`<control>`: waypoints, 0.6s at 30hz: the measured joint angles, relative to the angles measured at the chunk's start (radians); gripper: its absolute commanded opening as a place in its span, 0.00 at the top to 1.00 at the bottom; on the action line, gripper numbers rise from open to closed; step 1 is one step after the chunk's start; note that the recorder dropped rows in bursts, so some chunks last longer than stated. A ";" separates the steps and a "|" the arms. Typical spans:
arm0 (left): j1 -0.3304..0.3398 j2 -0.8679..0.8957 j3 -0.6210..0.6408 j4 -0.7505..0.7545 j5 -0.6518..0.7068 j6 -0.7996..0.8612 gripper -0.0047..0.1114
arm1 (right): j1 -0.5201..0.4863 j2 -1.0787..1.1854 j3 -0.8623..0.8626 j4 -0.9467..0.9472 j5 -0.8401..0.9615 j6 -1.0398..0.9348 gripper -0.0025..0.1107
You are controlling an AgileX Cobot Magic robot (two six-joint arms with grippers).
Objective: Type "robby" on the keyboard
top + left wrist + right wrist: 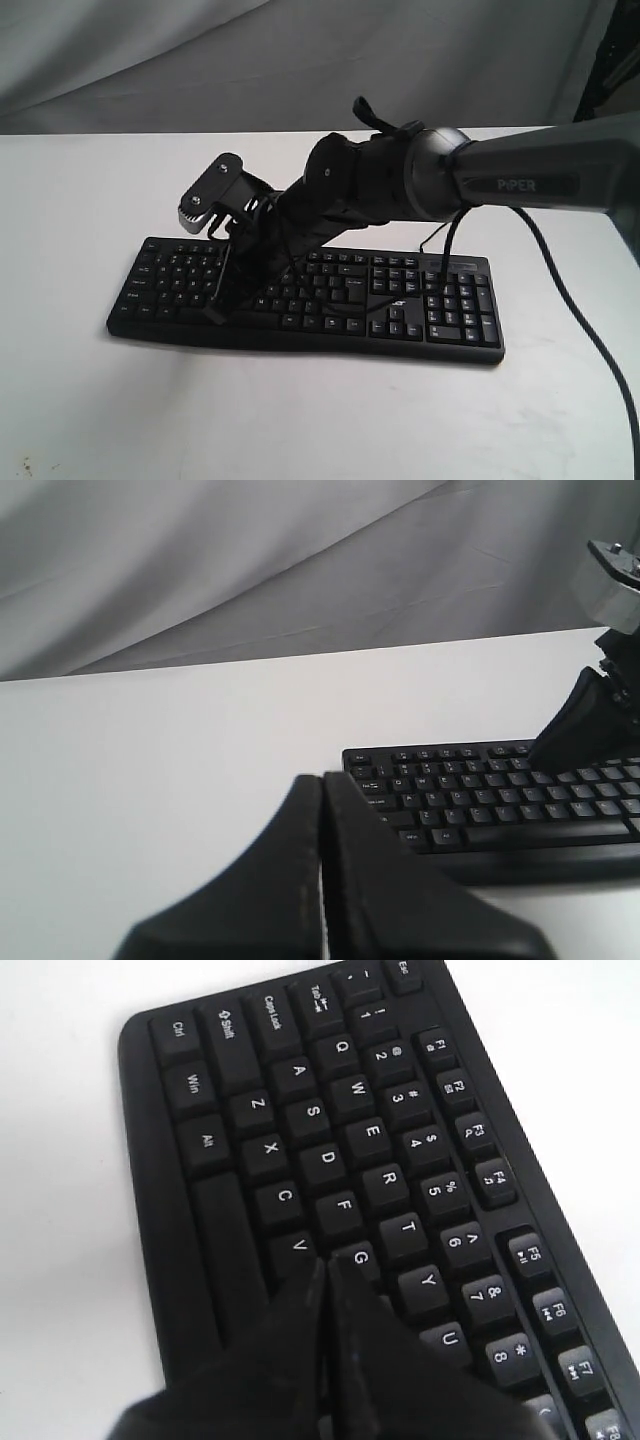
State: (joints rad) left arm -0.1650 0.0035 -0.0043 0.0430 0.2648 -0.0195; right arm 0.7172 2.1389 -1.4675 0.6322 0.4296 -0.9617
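The black keyboard (400, 300) lies across the white table, also seen in the left wrist view (500, 800) and filling the right wrist view (330, 1160). My right gripper (325, 1263) is shut, its joined tips a little above the keys between V and G, over where the B key lies hidden. In the exterior view the right arm reaches across to the keyboard's left half, the right gripper (212, 312) hovering a little above the keys. My left gripper (322, 778) is shut and empty, held off to the side of the keyboard's left end. It does not show in the exterior view.
The white table (80, 200) spreads around the keyboard, with a grey cloth backdrop (150, 50) behind. A black cable (590, 340) trails from the right arm over the table's right side.
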 measured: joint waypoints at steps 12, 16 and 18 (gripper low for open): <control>0.000 0.000 0.000 0.000 0.000 0.000 0.96 | 0.000 0.045 -0.087 -0.016 0.075 0.030 0.98; 0.000 0.000 0.000 0.000 0.000 0.000 0.96 | 0.000 0.069 -0.087 -0.073 0.089 0.074 0.98; 0.000 0.000 0.000 0.000 0.000 0.000 0.96 | 0.000 0.077 -0.087 -0.085 0.091 0.081 0.98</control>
State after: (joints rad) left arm -0.1650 0.0035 -0.0043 0.0430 0.2648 -0.0195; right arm 0.7172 2.2159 -1.5543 0.5471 0.5208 -0.8811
